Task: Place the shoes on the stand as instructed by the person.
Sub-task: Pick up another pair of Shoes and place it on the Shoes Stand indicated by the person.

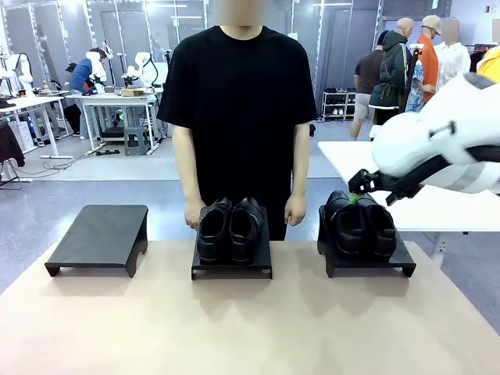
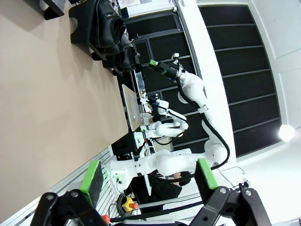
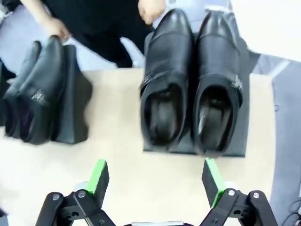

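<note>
Two pairs of glossy black shoes rest on low black stands. One pair (image 1: 229, 229) is on the middle stand (image 1: 234, 267), in front of the person (image 1: 241, 101), whose hands (image 1: 194, 212) hang beside it. The other pair (image 1: 361, 226) (image 3: 190, 89) fills the right stand (image 1: 403, 262). My right gripper (image 1: 358, 191) (image 3: 155, 181) hovers open just above and in front of this pair, touching nothing. In the right wrist view the middle pair (image 3: 35, 89) lies off to the left. My left gripper (image 2: 148, 178) is open and empty, looking across the table at the right pair (image 2: 112, 35).
An empty black stand (image 1: 98, 230) sits at the table's left. The tan tabletop (image 1: 234, 328) is bare toward the near edge. A white table (image 1: 437, 207) stands behind the right arm. Other people and workbenches are far back.
</note>
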### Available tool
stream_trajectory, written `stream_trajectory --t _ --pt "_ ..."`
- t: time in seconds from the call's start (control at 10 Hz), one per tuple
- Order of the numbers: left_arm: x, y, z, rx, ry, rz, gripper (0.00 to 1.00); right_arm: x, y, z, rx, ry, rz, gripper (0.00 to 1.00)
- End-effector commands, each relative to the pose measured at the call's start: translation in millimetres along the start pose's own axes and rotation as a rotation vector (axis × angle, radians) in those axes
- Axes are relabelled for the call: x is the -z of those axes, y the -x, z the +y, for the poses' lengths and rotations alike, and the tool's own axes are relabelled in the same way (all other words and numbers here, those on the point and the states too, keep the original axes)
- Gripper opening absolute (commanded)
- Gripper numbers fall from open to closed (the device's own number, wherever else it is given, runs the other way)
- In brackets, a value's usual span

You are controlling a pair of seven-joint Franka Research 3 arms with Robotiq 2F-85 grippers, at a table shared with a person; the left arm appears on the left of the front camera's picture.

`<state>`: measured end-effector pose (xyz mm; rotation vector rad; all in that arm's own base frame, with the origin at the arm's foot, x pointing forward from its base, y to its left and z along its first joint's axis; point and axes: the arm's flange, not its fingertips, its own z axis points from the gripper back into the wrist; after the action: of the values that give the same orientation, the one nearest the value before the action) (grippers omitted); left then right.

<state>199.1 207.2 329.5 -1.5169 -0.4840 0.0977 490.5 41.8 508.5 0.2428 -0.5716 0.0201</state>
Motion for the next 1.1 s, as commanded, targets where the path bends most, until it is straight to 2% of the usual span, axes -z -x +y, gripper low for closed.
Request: stream_trajectory --t 0.0,0.3,0.5,0.7,0.9,1.0 --pt "-1 0 -1 0.009 0.012 -0.004 1.00 -37 31 -42 0.038 -0.129 0.054 1.00" --pt "-1 0 -1 0.009 0.012 -0.004 1.00 -85 85 -104 0.129 -0.360 0.100 1.00" --pt "-1 0 -1 0.009 0.012 -0.004 1.00 -113 128 -162 0.168 -0.620 0.171 1.00" --pt "-1 0 -1 0.009 0.012 -0.004 1.00 -131 169 -218 0.228 -0.832 0.135 1.00" --pt "-1 0 -1 0.009 0.012 -0.004 1.00 -128 219 -275 0.383 -0.922 0.111 1.00" --pt "-1 0 -1 0.009 0.012 -0.004 1.00 -122 243 -295 0.405 -0.987 0.096 1.00"
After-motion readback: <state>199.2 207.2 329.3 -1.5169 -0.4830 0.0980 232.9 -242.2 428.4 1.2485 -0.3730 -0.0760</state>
